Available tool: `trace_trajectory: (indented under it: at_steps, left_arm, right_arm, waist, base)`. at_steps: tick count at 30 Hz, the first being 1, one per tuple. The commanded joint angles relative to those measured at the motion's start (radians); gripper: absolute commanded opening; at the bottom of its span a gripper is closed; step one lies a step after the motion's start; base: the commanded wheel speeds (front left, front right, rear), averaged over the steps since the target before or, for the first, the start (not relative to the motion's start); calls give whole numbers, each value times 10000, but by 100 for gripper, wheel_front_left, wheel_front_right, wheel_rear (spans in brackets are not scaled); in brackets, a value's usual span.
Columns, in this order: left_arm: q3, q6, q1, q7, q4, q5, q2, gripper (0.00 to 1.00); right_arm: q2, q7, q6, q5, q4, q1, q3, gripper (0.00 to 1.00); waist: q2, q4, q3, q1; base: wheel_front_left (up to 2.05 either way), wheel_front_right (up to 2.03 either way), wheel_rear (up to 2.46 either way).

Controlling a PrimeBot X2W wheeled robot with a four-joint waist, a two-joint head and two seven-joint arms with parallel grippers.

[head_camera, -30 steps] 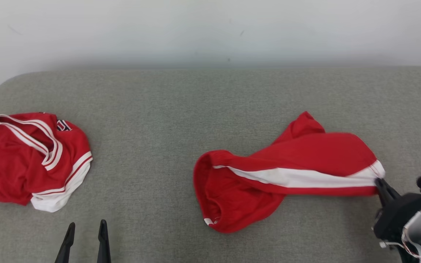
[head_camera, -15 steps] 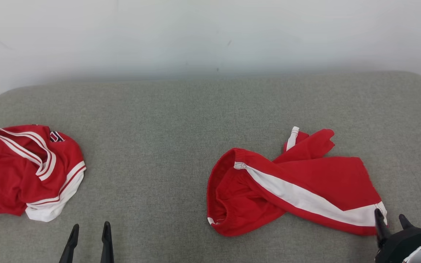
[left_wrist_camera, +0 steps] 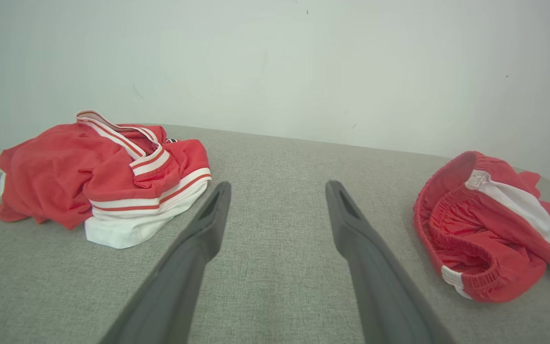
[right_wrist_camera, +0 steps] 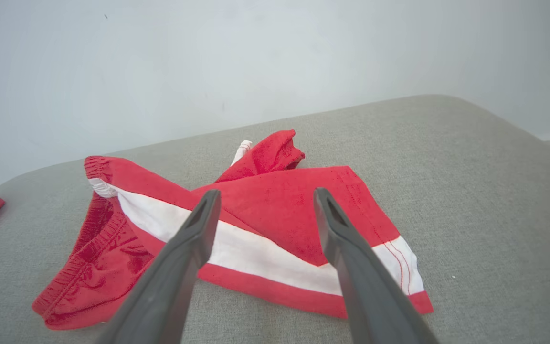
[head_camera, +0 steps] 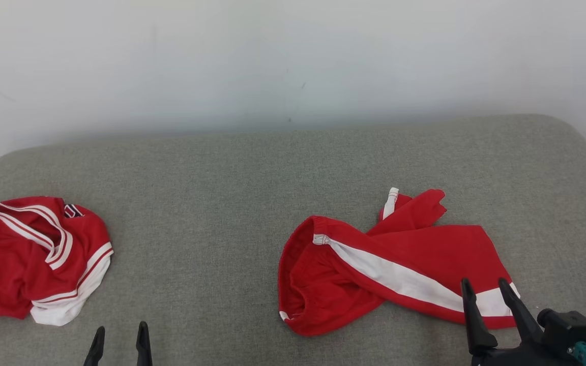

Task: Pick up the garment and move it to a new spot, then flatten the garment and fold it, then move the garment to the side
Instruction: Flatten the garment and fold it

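At the near edge of the head view, the left gripper [head_camera: 121, 328] points up from the lower left. Its fingers [left_wrist_camera: 208, 229] are spread wide with nothing between them, over bare cushion [head_camera: 211, 203], apart from both garments.

At the lower right is the right gripper [head_camera: 483, 282]. Its fingers [right_wrist_camera: 194, 239] are also wide apart and grip nothing. Their tips lie over the near right end of the shorts [head_camera: 415, 254], at the hem of a leg where the white stripe runs out. I cannot tell whether the tips touch the cloth.

The shorts lie loose on the right half of the cushion. They are red, with a broad white stripe running diagonally from the waistband to the right hem. The elastic waistband gapes open at the left end, facing the robot. The legs are crossed and twisted, and the end of one pokes out behind with a bit of white trim beside it.

Well apart, at the far left of the cushion, a red jersey [head_camera: 28, 254] with red-and-white striped trim sits in a crumpled heap.

The grey fabric cushion has rounded far corners and ends at a plain pale wall [head_camera: 293, 61].
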Motion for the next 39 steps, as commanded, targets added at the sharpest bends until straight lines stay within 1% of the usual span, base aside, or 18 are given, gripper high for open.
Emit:
trace_trajectory:
  at_steps: [1,4,5,8,10,17,21,25,28,32,34,36,39]
  left_arm:
    - [17,57,86,-33,21,-24,-15,100]
    - [13,74,137,-33,63,-84,-14,100]
    - [13,74,137,-33,63,-84,-14,100]
    - [52,97,201,-33,125,-146,-14,100]
    - [85,115,234,-33,171,-169,-14,100]
    - [95,100,337,-33,377,-218,-14,100]
    - [-78,57,262,-33,499,-277,-14,100]
    - [-574,6,-118,-33,827,-439,-17,100]
    - [-1237,-65,-593,-20,1502,-783,-14,100]
    - [-2168,-75,-1729,688,2326,-1963,-16,100]
    - [-2600,-71,-2318,1088,2659,-2351,141,100]
    - [-2831,-59,-2861,1368,3057,-2468,341,100]
    - [-2996,-43,-3578,1643,3812,-2261,507,100]
  right_arm:
    - [-140,-407,-19,-148,-100,139,160,100]
    - [-240,-1213,-19,-388,-130,397,603,100]
    - [-240,-1213,-19,-388,-130,397,603,100]
    - [-426,-1796,-19,-713,-23,581,946,100]
    - [-417,-2005,-19,-824,85,732,1047,100]
    - [-324,-2227,-19,-1007,380,902,1044,100]
    - [-318,-2244,-19,-962,416,786,1121,100]
    - [-339,-2235,-19,-846,449,756,1156,100]
    - [-353,-2209,-19,-777,476,713,1214,100]
    - [-402,-2155,-19,-699,461,631,1342,100]
    - [-420,-2134,-19,-687,451,585,1381,100]
    - [-427,-2128,-19,-691,446,534,1406,100]
    - [-435,-2120,-19,-646,463,483,1456,100]
  waist:
    - [0,-56,-71,1]
    - [0,-87,-155,1]
    - [0,-87,-155,1]
    - [0,-103,-232,1]
    - [0,-115,-287,1]
    - [0,-254,-430,1]
    - [0,-357,-441,1]
    - [0,-483,-407,1]
    - [0,-640,-360,1]
    - [0,-944,-252,1]
    - [0,-1131,-182,1]
    - [0,-1335,-105,1]
    - [0,-1655,-7,1]
  base:
    - [0,0,0]
    - [0,0,0]
    - [0,0,0]
    - [0,0,0]
    - [0,0,0]
    - [0,0,0]
    - [0,0,0]
    - [0,0,0]
    - [0,0,0]
    - [0,0,0]
    - [0,0,0]
    - [0,0,0]
    - [0,0,0]
